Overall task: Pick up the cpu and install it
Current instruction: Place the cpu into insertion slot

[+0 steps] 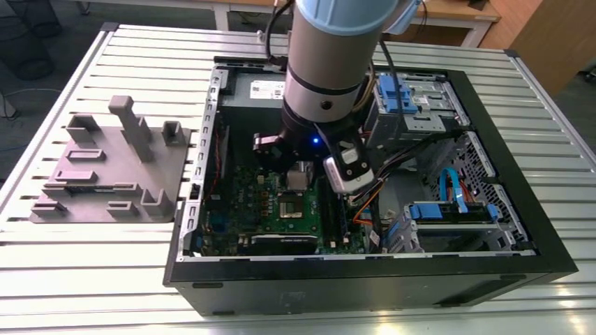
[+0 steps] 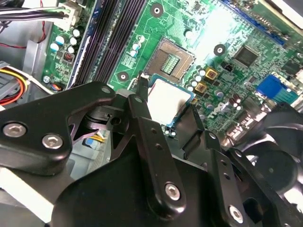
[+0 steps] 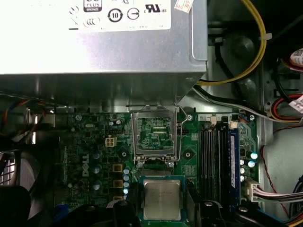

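Gripper (image 2: pixel 166 103) with fingers (image 2: pixel 138 105) closed on the cpu (image 2: pixel 169 97), held above the motherboard (image 2: pixel 203 28) just beside the open socket (image 2: pixel 173 61), inside the case (image 1: pixel 373 286); grey fixture (image 1: pixel 112 167) at the exterior view's left

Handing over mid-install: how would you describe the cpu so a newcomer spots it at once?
Inside the open computer case, look at the green motherboard, beside the open socket. The cpu is the small flat square with a shiny silver top, gripped in the tool, unlike the larger metal-framed socket.
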Tool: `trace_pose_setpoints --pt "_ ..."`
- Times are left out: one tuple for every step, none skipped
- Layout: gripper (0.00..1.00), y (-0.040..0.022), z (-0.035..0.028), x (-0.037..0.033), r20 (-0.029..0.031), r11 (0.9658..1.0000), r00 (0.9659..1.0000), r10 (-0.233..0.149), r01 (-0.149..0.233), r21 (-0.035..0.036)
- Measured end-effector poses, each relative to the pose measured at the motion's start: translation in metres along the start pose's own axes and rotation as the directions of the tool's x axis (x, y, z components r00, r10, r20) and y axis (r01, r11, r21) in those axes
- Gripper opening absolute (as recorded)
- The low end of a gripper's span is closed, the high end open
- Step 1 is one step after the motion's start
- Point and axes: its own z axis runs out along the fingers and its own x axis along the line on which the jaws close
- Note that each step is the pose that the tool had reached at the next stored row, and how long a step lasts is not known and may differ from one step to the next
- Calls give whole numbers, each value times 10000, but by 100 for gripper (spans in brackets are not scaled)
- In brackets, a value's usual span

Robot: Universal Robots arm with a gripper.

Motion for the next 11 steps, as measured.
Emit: trace_pose_setpoints --pt "47 -1 18 -1 0 10000 10000 -10 10 1" --pt "47 -2 36 -2 -2 10000 10000 -32 32 3" --pt "47 -3 54 -2 -4 10000 10000 -64 64 3" --pt "47 -4 72 -3 -5 10000 10000 -88 88 4" --pt "47 -5 89 -4 -5 9999 9999 -105 105 5" --pt "47 -6 98 -4 -6 9999 9999 -115 115 4" --pt "47 -6 98 -4 -6 9999 9999 -115 115 7" --pt "47 -6 98 -4 -7 9999 9999 -115 115 8" --pt "47 -6 98 -4 -7 9999 9999 -115 115 7" --pt "47 -6 98 -4 -6 9999 9999 -115 115 7" --pt "47 -6 99 -4 -6 9999 9999 -115 115 6"
